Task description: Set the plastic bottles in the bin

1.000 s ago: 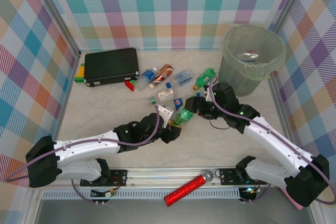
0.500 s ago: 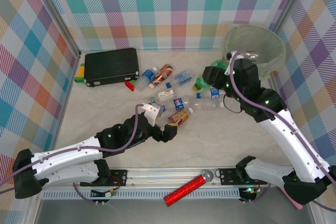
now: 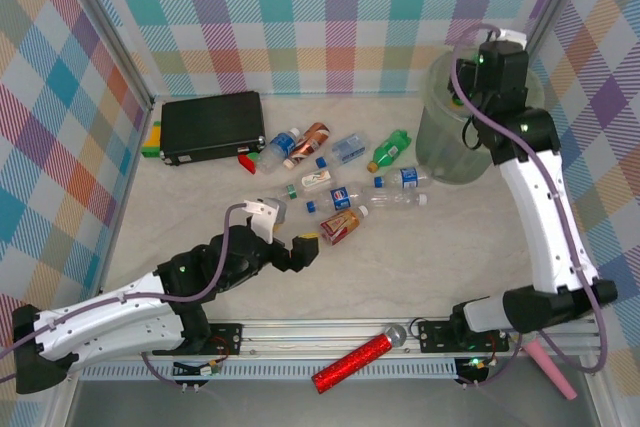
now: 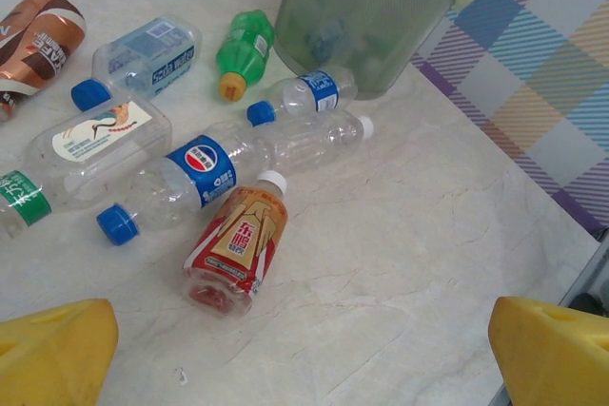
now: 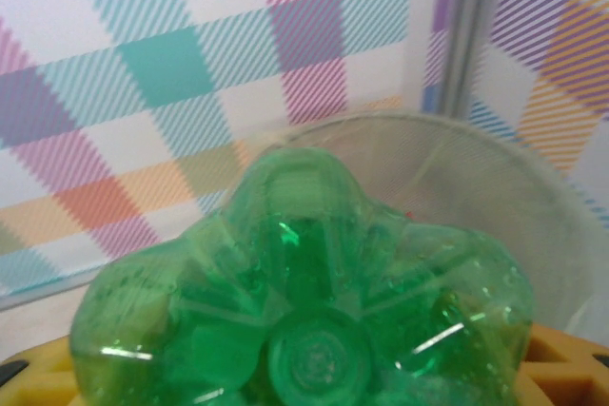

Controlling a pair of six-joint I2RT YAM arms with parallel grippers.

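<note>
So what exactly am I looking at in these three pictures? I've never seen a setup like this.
It's a robot with two white arms fixed at the near edge of a table. Its job is to put plastic bottles in the bin. One picture looks down from above. The other two come from small cameras on the wrists, so you see the yellow fingers up close. On the table lie loose bottles and a black case. A red glittery tube rests on the front rail. The left hand is open and holds nothing, facing the bottles. The right hand grips a green bottle, raised up at the top of the bin.
</note>
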